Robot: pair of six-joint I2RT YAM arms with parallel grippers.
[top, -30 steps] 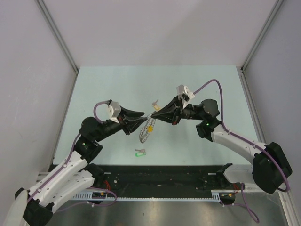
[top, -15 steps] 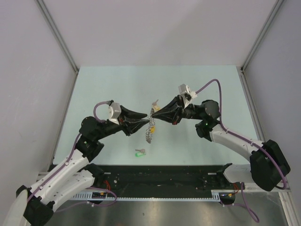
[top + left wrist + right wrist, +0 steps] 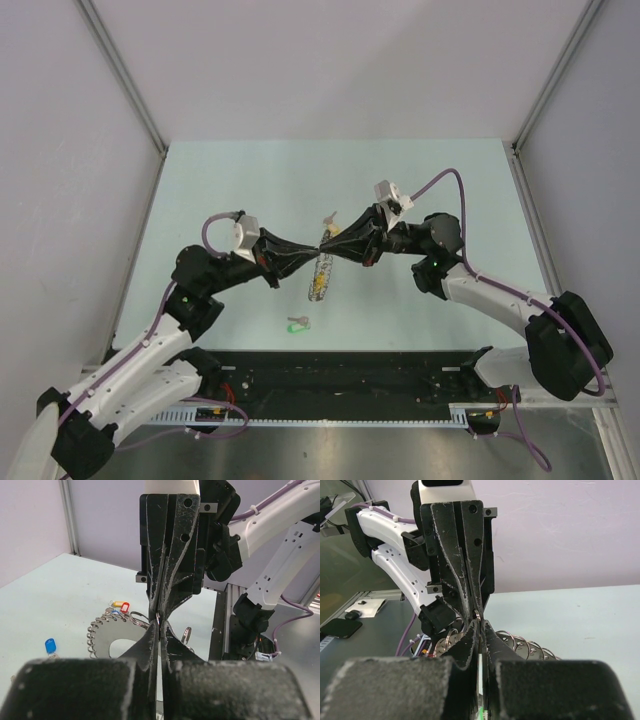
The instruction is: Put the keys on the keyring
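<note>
Our left gripper (image 3: 306,253) has just closed, meeting the right gripper (image 3: 334,247) tip to tip; both now pinch the keyring (image 3: 319,278), hanging between them above the bench (image 3: 220,190). With 2 holds, we judge threading can start.

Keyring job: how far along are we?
Done: red tag and yellow tag seem to hang on the keyring. In hand: left gripper and right gripper both pinch its wire, tip to tip, ring hanging below. Left: green-tag key and blue-tag key lie loose on the table.
</note>
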